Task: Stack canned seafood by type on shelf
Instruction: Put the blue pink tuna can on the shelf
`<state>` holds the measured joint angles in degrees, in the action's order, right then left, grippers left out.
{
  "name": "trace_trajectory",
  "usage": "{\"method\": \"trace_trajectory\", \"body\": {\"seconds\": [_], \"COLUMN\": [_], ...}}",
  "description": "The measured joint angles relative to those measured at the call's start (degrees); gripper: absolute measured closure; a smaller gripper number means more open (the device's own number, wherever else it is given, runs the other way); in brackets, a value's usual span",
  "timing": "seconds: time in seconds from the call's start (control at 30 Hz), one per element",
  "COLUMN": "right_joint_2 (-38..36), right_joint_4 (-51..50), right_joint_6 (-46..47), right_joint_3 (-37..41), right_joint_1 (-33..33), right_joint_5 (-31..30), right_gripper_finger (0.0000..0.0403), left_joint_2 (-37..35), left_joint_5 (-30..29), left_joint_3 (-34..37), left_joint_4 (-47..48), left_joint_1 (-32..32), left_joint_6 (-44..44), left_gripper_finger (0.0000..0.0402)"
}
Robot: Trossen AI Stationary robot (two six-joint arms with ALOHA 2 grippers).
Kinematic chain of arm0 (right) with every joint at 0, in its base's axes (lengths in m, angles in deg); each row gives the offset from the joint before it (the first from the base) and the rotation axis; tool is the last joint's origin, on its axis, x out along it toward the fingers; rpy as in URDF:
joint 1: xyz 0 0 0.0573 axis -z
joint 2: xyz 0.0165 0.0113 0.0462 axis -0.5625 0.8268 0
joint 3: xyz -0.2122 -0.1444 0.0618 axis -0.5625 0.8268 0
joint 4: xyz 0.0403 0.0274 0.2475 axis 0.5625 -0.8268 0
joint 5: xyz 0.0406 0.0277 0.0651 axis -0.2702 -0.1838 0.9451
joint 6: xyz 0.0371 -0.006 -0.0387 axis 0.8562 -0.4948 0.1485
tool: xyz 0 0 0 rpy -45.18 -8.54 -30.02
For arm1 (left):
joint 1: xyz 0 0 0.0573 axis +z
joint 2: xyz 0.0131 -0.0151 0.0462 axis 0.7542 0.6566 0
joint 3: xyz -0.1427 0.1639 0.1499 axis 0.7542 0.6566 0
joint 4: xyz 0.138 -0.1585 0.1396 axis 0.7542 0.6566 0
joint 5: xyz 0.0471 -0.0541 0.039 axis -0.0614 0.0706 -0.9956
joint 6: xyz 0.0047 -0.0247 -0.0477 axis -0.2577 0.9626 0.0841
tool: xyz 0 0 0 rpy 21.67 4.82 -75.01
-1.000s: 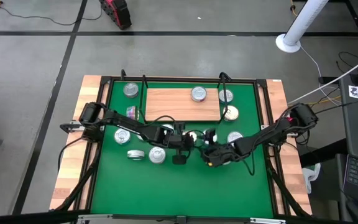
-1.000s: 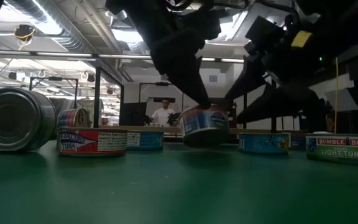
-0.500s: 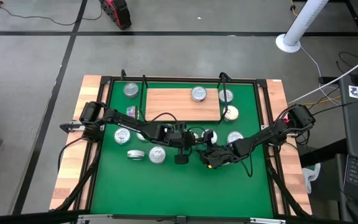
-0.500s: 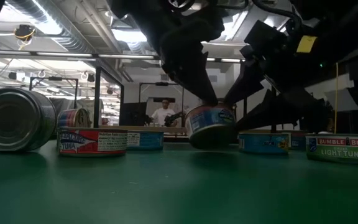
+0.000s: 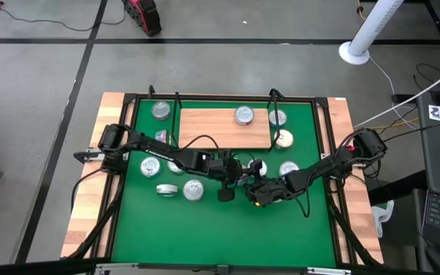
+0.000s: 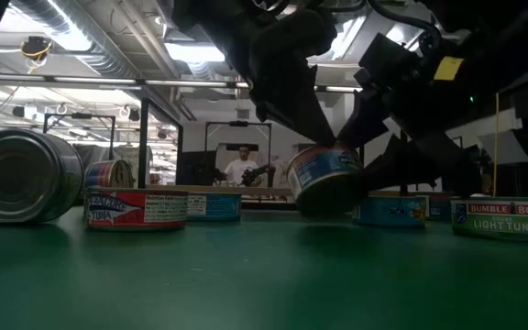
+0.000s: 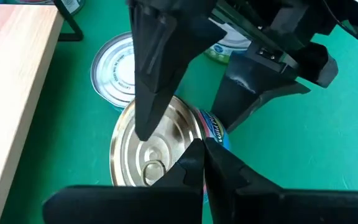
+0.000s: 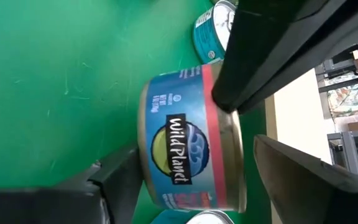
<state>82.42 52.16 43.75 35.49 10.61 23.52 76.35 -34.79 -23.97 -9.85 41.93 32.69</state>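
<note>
Left pincer (image 7: pixel 201 146) closed; right pincer (image 8: pixel 185 168) spread wide, mid-table.

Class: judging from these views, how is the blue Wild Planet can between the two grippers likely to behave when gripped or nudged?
The Wild Planet can looks rigid metal, so it probably won't dent. Its smooth gold lid may be slippery. It sits tilted in the low view, so it might tip or roll on its round wall.

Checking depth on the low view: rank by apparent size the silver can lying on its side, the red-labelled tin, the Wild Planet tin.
1. Silver can, largest, though nearest the camera.
2. Red-labelled tin.
3. Wild Planet tin, looks similar; unsure.
</note>
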Motion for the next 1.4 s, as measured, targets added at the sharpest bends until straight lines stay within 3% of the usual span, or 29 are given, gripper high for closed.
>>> {"method": "trace_trajectory", "body": {"seconds": [0.37,0.6,0.8,1.1,1.4], "right_joint_2": [0.00,0.00,0.00,-0.02,-0.02], "right_joint_4": [0.14,0.07,-0.20,0.45,3.06], "right_joint_6": [-0.01,0.02,-4.24,-14.28,-21.38], "right_joint_3": [0.00,-2.08,-5.06,-9.54,-10.73], "right_joint_1": [0.00,0.00,0.04,5.47,16.49], "right_joint_5": [2.70,3.04,3.04,2.36,5.91], "right_gripper_finger": [0.0231,0.0227,0.0209,0.0218,0.0214], "left_joint_2": [0.00,-1.75,-9.47,-21.05,-22.57], "left_joint_5": [1.02,1.07,1.02,-4.92,-8.12], "left_joint_3": [0.00,0.00,-0.07,-0.07,-0.05], "left_joint_4": [-0.07,1.21,8.58,19.07,21.73], "left_joint_1": [0.02,-0.22,-0.04,0.75,1.65], "left_joint_6": [-0.22,-2.78,-6.97,-8.71,-9.22], "left_gripper_finger": [0.0391,0.0320,0.0268,0.0267,0.0274]}}
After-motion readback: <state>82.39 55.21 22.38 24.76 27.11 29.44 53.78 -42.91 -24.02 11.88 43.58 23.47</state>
